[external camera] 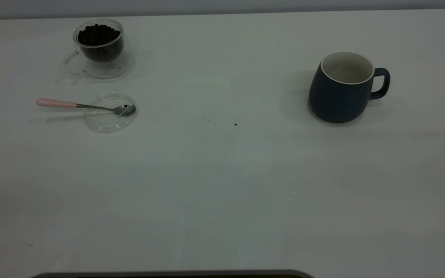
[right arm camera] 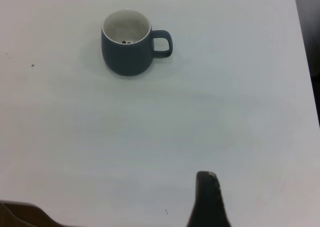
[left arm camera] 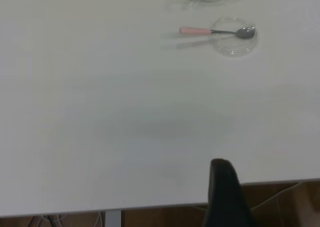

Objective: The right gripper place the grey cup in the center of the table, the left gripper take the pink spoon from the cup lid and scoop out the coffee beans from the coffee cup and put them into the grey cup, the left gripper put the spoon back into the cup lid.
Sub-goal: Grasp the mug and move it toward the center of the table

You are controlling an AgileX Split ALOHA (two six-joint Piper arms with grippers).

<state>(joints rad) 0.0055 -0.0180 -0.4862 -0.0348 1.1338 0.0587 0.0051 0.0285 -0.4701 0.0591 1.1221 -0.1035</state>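
Observation:
The grey cup (external camera: 342, 90) stands upright at the right of the table (external camera: 222, 185), handle turned to the right; in the right wrist view the grey cup (right arm camera: 127, 44) has a small dark spot inside. At far left the coffee cup (external camera: 99, 42) holds coffee beans (external camera: 99, 34). In front of it the pink spoon (external camera: 79, 105) rests with its bowl in the cup lid (external camera: 109, 114) and its handle sticking out left. The left gripper (left arm camera: 222, 167) hangs by the table's edge, far from the spoon (left arm camera: 215, 31) and lid (left arm camera: 233, 37). The right gripper (right arm camera: 206, 179) is well short of the cup. Each shows as one dark tip without a gap.
The coffee cup sits on a clear saucer (external camera: 99, 69). A few dark specks (external camera: 235, 124) lie near the table's middle. Neither arm appears in the exterior view. The table's right edge (right arm camera: 306, 77) runs well to the right of the right gripper.

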